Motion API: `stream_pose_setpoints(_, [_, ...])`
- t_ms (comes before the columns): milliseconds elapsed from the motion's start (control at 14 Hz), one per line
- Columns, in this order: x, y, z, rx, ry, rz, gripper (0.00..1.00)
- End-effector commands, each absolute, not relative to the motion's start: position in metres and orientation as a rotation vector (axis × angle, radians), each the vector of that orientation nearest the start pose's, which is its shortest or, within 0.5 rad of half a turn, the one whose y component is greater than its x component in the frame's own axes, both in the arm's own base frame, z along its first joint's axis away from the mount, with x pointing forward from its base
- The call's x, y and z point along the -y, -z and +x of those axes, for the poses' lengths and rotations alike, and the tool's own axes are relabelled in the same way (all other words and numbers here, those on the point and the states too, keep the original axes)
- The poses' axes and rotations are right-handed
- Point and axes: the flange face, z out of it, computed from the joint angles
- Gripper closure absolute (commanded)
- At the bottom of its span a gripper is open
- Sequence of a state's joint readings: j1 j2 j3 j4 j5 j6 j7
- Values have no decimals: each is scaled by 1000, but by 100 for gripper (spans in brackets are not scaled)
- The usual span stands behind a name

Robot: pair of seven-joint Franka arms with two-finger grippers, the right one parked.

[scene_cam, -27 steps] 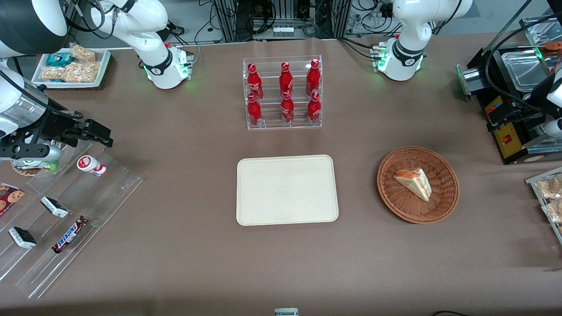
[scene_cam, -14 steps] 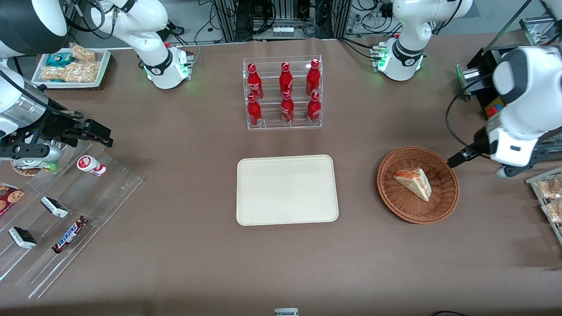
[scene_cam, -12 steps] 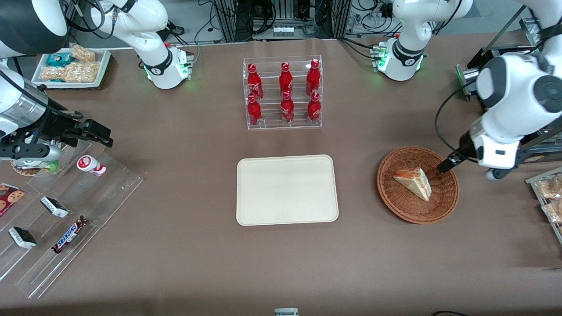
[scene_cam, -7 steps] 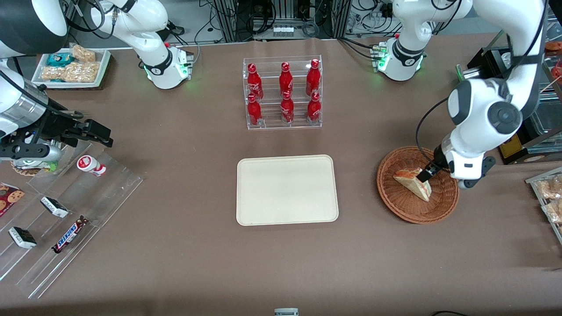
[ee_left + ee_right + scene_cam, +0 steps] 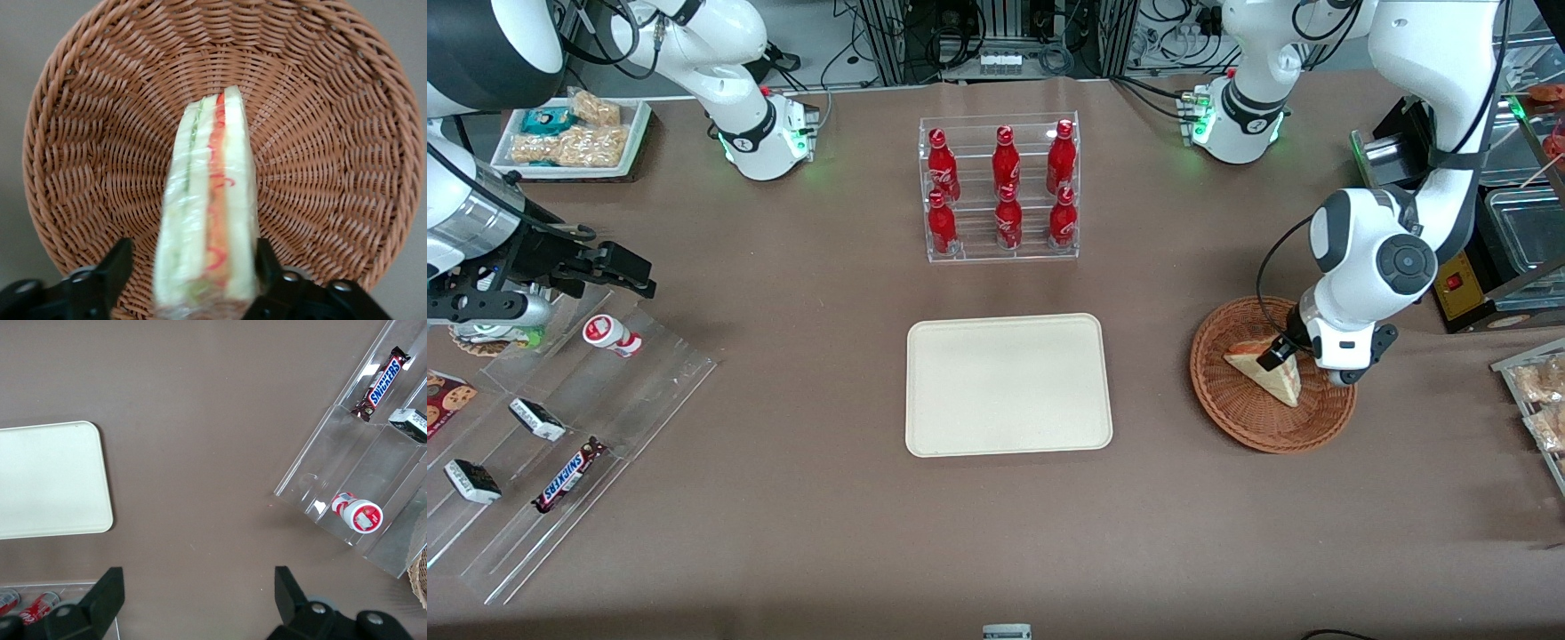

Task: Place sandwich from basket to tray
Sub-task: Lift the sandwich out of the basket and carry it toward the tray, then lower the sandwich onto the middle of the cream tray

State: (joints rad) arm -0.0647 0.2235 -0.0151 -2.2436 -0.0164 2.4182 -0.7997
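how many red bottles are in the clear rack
6, all in the clear rack: three in the upper row, three in the lower row. The claw is at the sandwich.

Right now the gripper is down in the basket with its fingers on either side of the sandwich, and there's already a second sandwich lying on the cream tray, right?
Not quite. The tray has nothing on it, as the front view shows. The rest holds: the gripper is down in the basket with its open fingers on either side of the sandwich, the only one in sight.
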Motion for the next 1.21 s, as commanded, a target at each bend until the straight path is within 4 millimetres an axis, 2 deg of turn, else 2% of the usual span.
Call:
stream_pose_setpoints(0, [46,-265,549,1167,-41,-2917,90])
stream_pose_setpoints(143, [51,-269,560,1193,-20,-2908,98])
stream_pose_setpoints(286, [58,-286,566,1156,-2,-2927,100])
stream_pose_setpoints(429, [85,-336,577,985,-37,-2900,100])
stream_pose_setpoints(500, [109,-369,583,891,-73,-2879,100])
stream_pose_setpoints(643, [180,-432,591,748,-26,-2928,100])
stream_pose_setpoints(714, [215,-441,591,673,6,-2960,100])
stream_pose_setpoints(786, [255,-441,585,572,30,-2993,100])
stream_pose_setpoints(857, [297,-431,577,435,30,-3017,100])
stream_pose_setpoints(1071, [392,-388,550,169,71,-3069,100])
stream_pose_setpoints(1143, [416,-374,538,105,87,-3081,100])
